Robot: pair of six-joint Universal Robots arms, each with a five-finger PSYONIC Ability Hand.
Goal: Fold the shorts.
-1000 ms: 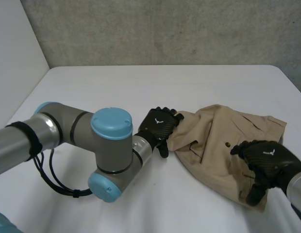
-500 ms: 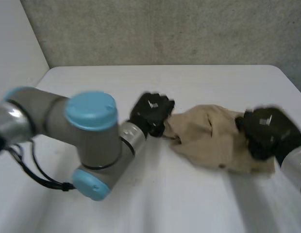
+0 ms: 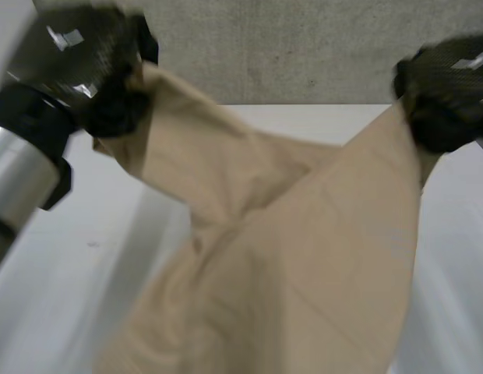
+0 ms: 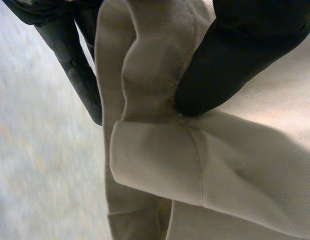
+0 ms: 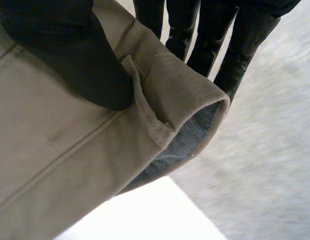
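The tan shorts (image 3: 304,265) hang in the air, stretched between both hands high above the white table (image 3: 62,273). My left hand (image 3: 89,66) grips one upper corner of the shorts. Its own view shows the thumb (image 4: 230,65) pinching a folded hem of the shorts (image 4: 160,165) against the fingers (image 4: 77,75). My right hand (image 3: 448,89) holds the other upper corner. There the thumb (image 5: 75,55) presses the waistband of the shorts (image 5: 165,95) against the fingers (image 5: 210,35). The cloth sags in folds between the two hands and drops toward the camera.
A grey concrete wall (image 3: 288,47) rises behind the far edge of the table. My left arm's grey wrist (image 3: 19,179) stands close at the left side of the head view.
Both hands have closed on the shorts and lifted them off the table, rising high and spreading apart. The shorts, which lay crumpled at the right, now hang stretched between them.
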